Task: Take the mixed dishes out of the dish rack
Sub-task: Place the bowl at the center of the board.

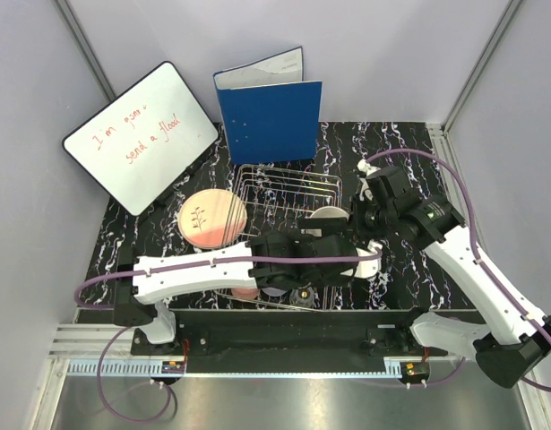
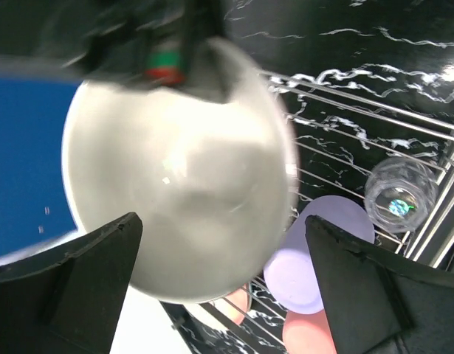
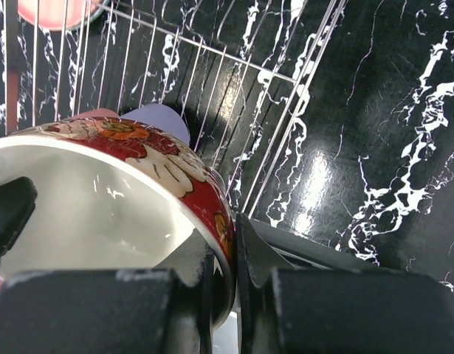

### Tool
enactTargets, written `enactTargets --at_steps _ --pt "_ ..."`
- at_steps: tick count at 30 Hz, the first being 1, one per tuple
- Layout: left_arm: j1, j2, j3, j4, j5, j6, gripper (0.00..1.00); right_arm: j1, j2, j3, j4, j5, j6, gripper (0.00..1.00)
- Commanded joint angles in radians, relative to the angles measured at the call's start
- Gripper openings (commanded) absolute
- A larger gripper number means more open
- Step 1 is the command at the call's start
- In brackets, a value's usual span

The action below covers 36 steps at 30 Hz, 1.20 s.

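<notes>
Right wrist view: the right gripper (image 3: 228,251) is clenched on the rim of the red floral bowl with cream inside (image 3: 138,158), held over the silver wire dish rack (image 1: 288,188). The left gripper (image 2: 223,243) gapes wide, holding nothing (a lavender cup (image 2: 315,254) and a small clear glass (image 2: 400,195) sit in the rack).

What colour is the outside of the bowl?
The bowl is red outside with cream and orange flowers. The right wrist view shows it best.

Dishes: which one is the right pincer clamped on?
The red bowl, rim pinched in the right pincer; lavender cup and clear glass sit free in the rack.
</notes>
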Motion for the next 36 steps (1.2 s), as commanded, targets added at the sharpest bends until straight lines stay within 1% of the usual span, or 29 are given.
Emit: enactTargets --at_steps 1,4,7,8,10,11,12,14,15,16,17,18,19,20,21,22,23,24,29,34,36 --pt "0.020 -0.030 0.058 0.020 -0.087 -0.079 0.99 -0.001 -0.036 0.076 0.054 0.029 0.056 0.00" --pt "0.048 -0.056 0.066 0.023 -0.087 -0.134 0.99 -0.001 -0.027 0.111 0.059 0.078 0.080 0.00" --pt "0.101 -0.096 0.075 0.031 -0.108 -0.231 0.99 -0.017 -0.008 0.167 0.065 0.176 0.111 0.00" --pt "0.138 -0.108 0.071 0.037 -0.116 -0.297 0.99 -0.021 0.009 0.177 0.070 0.219 0.118 0.00" --pt "0.178 -0.167 0.025 0.067 -0.134 -0.367 0.99 -0.061 0.027 0.214 0.096 0.240 0.140 0.00" --pt "0.219 -0.192 -0.003 0.086 -0.139 -0.442 0.99 -0.084 0.050 0.222 0.108 0.251 0.148 0.00" --pt "0.241 -0.221 -0.062 0.102 -0.141 -0.478 0.99 -0.128 0.061 0.242 0.134 0.251 0.152 0.00" --pt "0.302 -0.315 -0.127 0.156 -0.132 -0.573 0.99 -0.182 0.113 0.262 0.162 0.238 0.172 0.00" --pt "0.324 -0.349 -0.193 0.182 -0.122 -0.602 0.99 -0.205 0.134 0.279 0.192 0.228 0.181 0.00" --pt "0.350 -0.381 -0.227 0.225 -0.078 -0.631 0.99 -0.252 0.157 0.289 0.203 0.215 0.197 0.00" --pt "0.411 -0.460 -0.262 0.247 -0.057 -0.698 0.99 -0.273 0.217 0.306 0.209 0.214 0.203 0.00" --pt "0.442 -0.494 -0.331 0.267 -0.034 -0.730 0.99 -0.297 0.251 0.344 0.214 0.214 0.207 0.00" --pt "0.491 -0.534 -0.365 0.308 -0.009 -0.759 0.99 -0.344 0.283 0.363 0.217 0.208 0.226 0.00" --pt "0.509 -0.597 -0.397 0.329 -0.001 -0.809 0.99 -0.374 0.344 0.378 0.226 0.184 0.235 0.00" --pt "0.526 -0.629 -0.460 0.348 0.002 -0.828 0.99 -0.398 0.377 0.412 0.240 0.178 0.244 0.00" --pt "0.546 -0.655 -0.486 0.380 -0.004 -0.840 0.99 -0.418 0.409 0.434 0.242 0.178 0.247 0.00" --pt "0.549 -0.675 -0.527 0.386 -0.019 -0.872 0.99 -0.466 0.477 0.455 0.242 0.175 0.247 0.00" --pt "0.551 -0.714 -0.543 0.389 -0.038 -0.886 0.99 -0.486 0.513 0.496 0.243 0.165 0.250 0.00" --pt "0.553 -0.769 -0.597 0.405 -0.088 -0.882 0.99 -0.598 0.708 0.633 0.245 0.158 0.243 0.00" --pt "0.554 -0.768 -0.617 0.406 -0.131 -0.885 0.99 -0.635 0.846 0.728 0.234 0.155 0.238 0.00" --pt "0.554 -0.769 -0.626 0.411 -0.153 -0.885 0.99 -0.635 0.860 0.751 0.234 0.153 0.226 0.00"
